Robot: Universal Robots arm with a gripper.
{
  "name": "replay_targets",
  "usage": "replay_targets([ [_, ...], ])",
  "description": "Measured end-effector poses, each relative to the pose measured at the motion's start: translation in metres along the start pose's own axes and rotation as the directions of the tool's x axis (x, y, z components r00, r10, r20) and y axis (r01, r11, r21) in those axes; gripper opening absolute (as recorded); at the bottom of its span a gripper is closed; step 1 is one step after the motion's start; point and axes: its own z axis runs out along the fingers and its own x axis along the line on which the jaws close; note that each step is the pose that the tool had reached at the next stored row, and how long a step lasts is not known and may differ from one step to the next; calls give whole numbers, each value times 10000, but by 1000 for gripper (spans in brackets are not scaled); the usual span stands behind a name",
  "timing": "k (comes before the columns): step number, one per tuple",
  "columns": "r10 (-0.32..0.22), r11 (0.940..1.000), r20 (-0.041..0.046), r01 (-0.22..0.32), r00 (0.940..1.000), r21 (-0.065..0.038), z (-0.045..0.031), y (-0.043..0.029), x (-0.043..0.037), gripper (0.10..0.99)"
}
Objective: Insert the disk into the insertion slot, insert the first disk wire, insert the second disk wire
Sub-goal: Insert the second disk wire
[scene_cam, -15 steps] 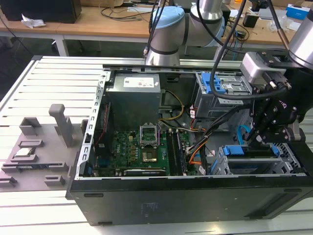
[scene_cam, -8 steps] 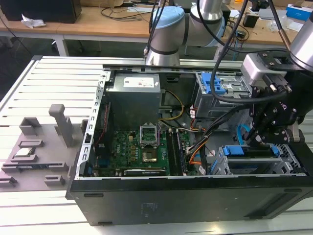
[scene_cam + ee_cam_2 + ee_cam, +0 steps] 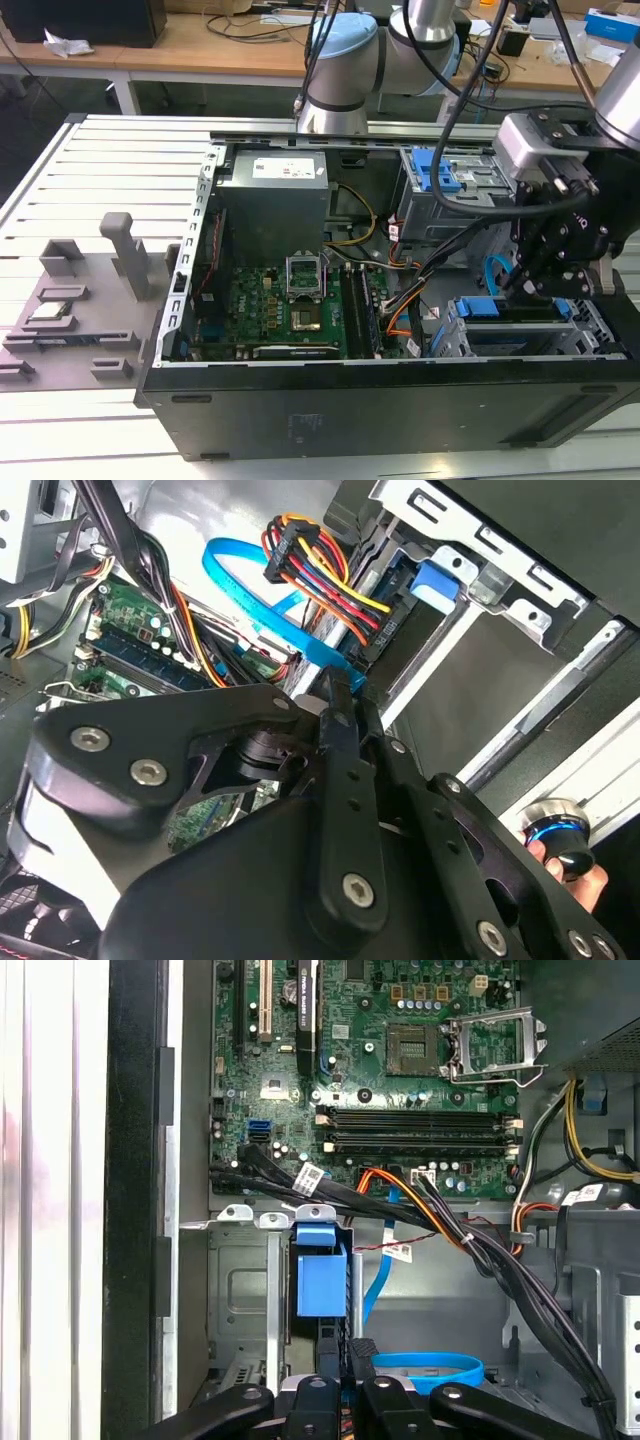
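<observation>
A: Claw sits low over the drive cage at the exterior view's right of the open computer case. Fingers?

B: Pressed together in the second wrist view, tips at the blue data cable beside the multicoloured power connector; clenched, on what I cannot tell.

A: Disk?

B: Blue carrier seated in the cage, just under the claw. Motherboard well apart.
</observation>
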Motion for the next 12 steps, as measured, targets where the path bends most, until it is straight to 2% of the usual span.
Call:
replay_targets([
  [9, -3, 10000, 2, 3, 10000, 0, 17, -1, 27, 157],
  [12, -5, 10000, 63, 5, 10000, 0, -36, 1, 26, 157],
])
